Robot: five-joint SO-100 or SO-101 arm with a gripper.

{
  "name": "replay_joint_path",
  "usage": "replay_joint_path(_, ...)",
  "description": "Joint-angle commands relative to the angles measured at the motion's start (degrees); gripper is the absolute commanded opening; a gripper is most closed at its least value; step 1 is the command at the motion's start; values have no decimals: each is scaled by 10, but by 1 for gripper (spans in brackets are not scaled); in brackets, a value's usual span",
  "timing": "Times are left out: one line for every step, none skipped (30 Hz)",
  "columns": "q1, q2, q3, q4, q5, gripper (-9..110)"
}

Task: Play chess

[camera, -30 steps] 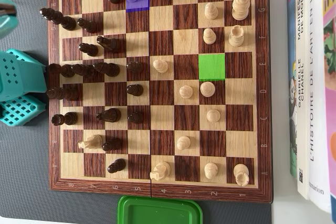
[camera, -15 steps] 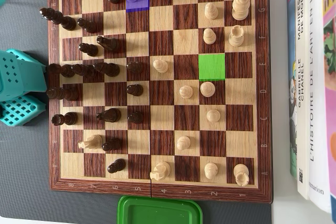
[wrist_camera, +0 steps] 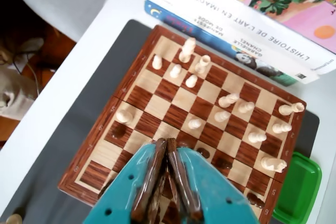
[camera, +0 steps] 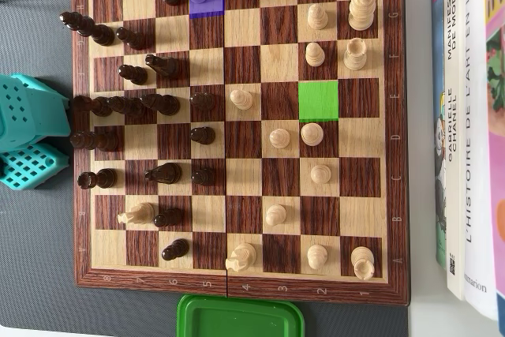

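Observation:
The wooden chessboard (camera: 241, 280) fills the overhead view, with dark pieces (camera: 163, 103) crowded on its left half and light pieces (camera: 312, 133) on its right. A purple-marked square (camera: 207, 7) at the top holds a light piece, and a green-marked square (camera: 318, 100) is bare. Two light pieces lie among the dark ones. In the wrist view my teal gripper (wrist_camera: 164, 141) hangs above the board's (wrist_camera: 185, 99) near edge, over the dark pieces (wrist_camera: 223, 162). Its brown pads (wrist_camera: 181, 177) are pressed together with nothing between them. The overhead view does not show the gripper.
Books (camera: 473, 116) (wrist_camera: 247, 19) lie along the board's right side in the overhead view and stand behind the board in the wrist view. A green container (camera: 241, 317) sits at the bottom edge. The teal arm base (camera: 28, 112) stands left of the board.
A blurred teal part at the overhead view's upper left edge a second ago has gone out of view. No piece on the board has moved.

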Motion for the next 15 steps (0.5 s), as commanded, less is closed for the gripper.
replay_joint_path(-30, -23, -24, 13, 6, 4)
replay_joint_path(-39, -31, -23, 13, 6, 4)
replay_joint_path(-45, -38, -19, 13, 7, 4)
replay_joint_path(-51, -44, -12, 13, 11, 4)
replay_joint_path(-60, -52, -3, 13, 20, 4)
replay_joint_path(-68, -57, 11, 13, 28, 4)
replay_joint_path(-71, -61, 25, 13, 33, 4)
replay_joint_path(-76, -66, 42, 13, 39, 4)
replay_joint_path(-78, -69, 60, 13, 45, 4)
replay_joint_path(-83, -71, 76, 12, 53, 4)
replay_joint_path(-90, -72, 93, 12, 60, 4)
replay_joint_path(-95, -72, 111, 12, 68, 4)
replay_joint_path(-98, -72, 127, 11, 77, 4)
replay_joint_path(-101, -72, 144, 11, 87, 4)
replay_joint_path(-106, -72, 160, 11, 97, 4)
